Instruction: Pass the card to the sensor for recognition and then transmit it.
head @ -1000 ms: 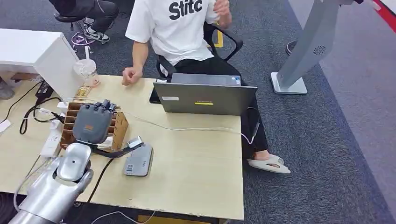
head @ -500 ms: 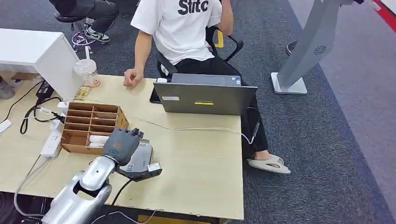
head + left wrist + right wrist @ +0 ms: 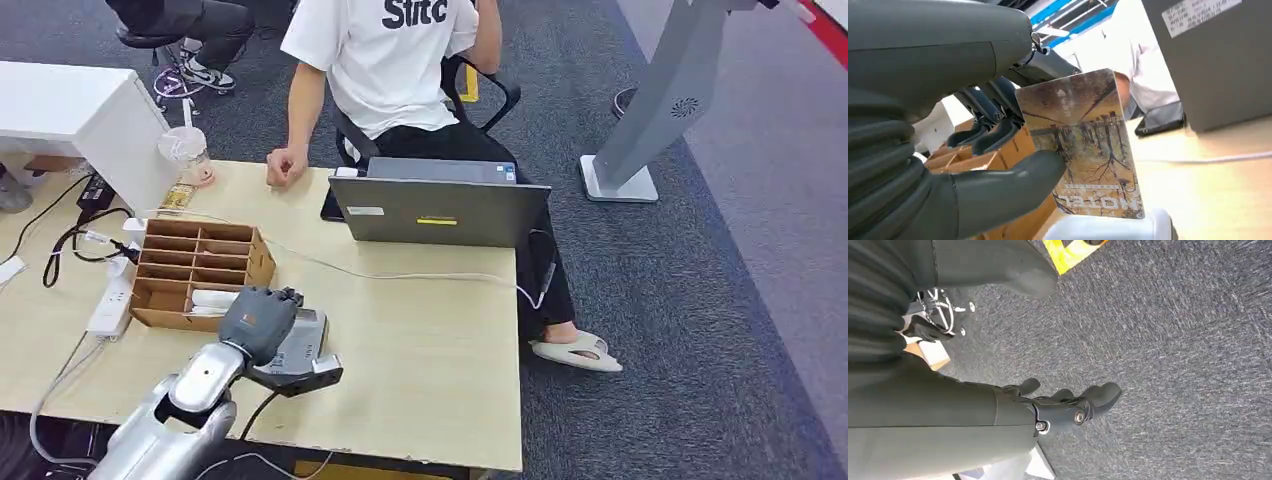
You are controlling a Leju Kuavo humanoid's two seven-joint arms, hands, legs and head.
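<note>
A light wooden table (image 3: pixel 420 360) stands on dark grey carpet (image 3: pixel 700 300). A grey laptop (image 3: pixel 438 208) is on its far side, with a white cable (image 3: pixel 400 276) running across the top. A person in a white T-shirt (image 3: pixel 385 60) sits behind on a black office chair (image 3: pixel 490 95). A white cabinet (image 3: pixel 90 115) stands at the far left corner, and a grey stand (image 3: pixel 655 110) on the carpet to the right.

The left robot hand (image 3: pixel 262 318) hangs over the reader (image 3: pixel 300 345) on the bench (image 3: pixel 420 370), with the card (image 3: pixel 1080 145) pinched above it. The box (image 3: pixel 195 270) lies just behind and left of that robot hand; the laptop (image 3: pixel 438 210) lies farther behind, to its right, and a person (image 3: pixel 385 70) sits beyond.
</note>
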